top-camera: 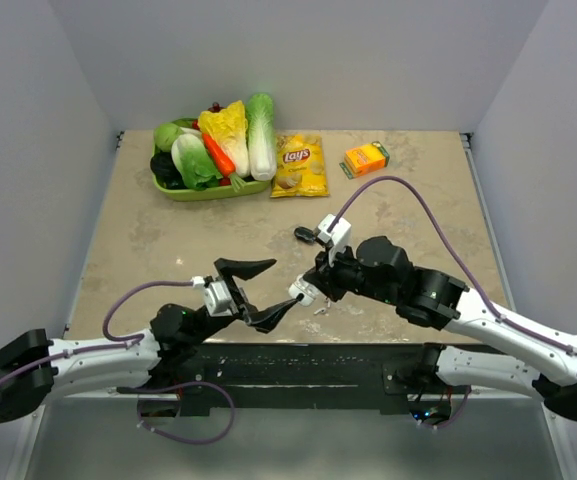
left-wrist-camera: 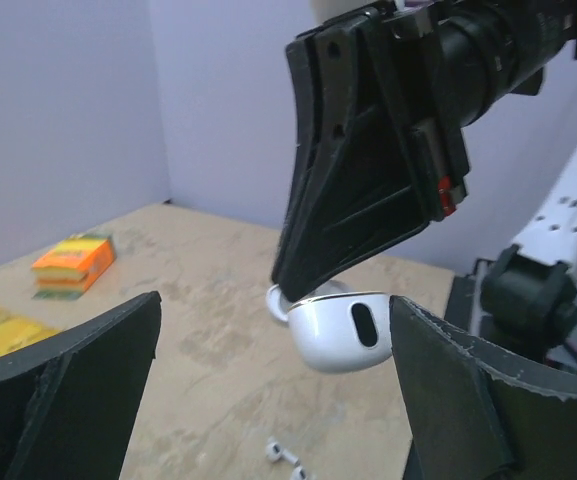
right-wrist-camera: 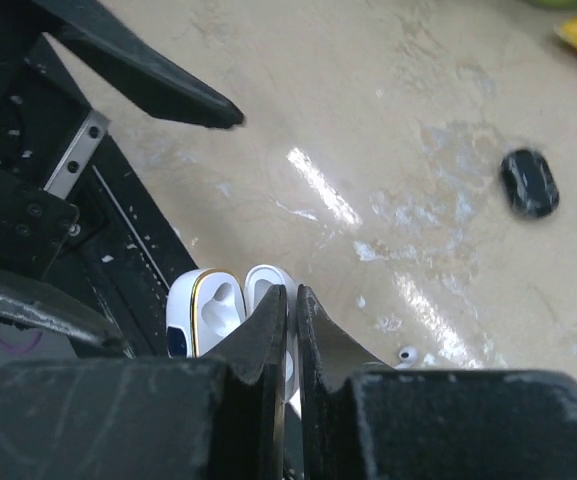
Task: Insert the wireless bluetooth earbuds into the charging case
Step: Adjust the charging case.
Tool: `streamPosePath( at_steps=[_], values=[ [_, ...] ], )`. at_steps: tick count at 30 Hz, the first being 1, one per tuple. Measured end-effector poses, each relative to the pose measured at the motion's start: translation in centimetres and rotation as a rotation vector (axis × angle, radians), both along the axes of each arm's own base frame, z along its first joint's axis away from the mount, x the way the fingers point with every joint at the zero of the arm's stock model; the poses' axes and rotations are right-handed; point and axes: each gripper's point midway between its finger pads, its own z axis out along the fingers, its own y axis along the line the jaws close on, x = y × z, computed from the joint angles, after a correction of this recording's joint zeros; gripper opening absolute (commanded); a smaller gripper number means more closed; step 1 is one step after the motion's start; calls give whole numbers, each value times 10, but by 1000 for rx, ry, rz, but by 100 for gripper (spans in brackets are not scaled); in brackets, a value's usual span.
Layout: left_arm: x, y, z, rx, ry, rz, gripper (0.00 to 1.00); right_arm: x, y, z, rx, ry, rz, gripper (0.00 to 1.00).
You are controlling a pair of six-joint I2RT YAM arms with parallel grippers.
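The white charging case (left-wrist-camera: 343,330) hangs open above the table, its lid (right-wrist-camera: 268,285) pinched between my right gripper's (right-wrist-camera: 293,292) fingers (left-wrist-camera: 358,200). Both cavities of the case's base (right-wrist-camera: 203,310) are bare. My left gripper (left-wrist-camera: 273,310) stands wide open with one finger on either side of the case, touching nothing. The earbuds I can see are white with short stems; two lie together on the table below the case (left-wrist-camera: 283,455). From above, the two grippers meet near the table's front centre (top-camera: 301,292).
A small black oval object (top-camera: 304,235) lies just beyond the grippers. At the back stand a green tray of toy vegetables (top-camera: 173,190), a yellow chip bag (top-camera: 300,166) and an orange box (top-camera: 365,159). A dark strip (top-camera: 298,365) runs along the near edge.
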Motion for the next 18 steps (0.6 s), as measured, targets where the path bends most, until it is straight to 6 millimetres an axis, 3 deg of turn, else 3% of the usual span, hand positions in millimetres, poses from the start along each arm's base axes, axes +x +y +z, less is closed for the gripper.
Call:
streamPosePath(
  at_steps=[4, 8, 13, 18],
  values=[
    [-23, -17, 27, -10, -26, -175, 100, -10, 8, 35, -11, -123, 56, 0],
    [-37, -33, 24, 50, 12, -318, 100, -5, 2, 57, -39, -223, 42, 0],
    [-41, -33, 14, 89, 92, -412, 100, -9, -2, 65, -114, -325, 44, 0],
    [-34, -33, 27, 79, 156, -476, 99, -21, -3, 66, -202, -440, 58, 0]
  ],
)
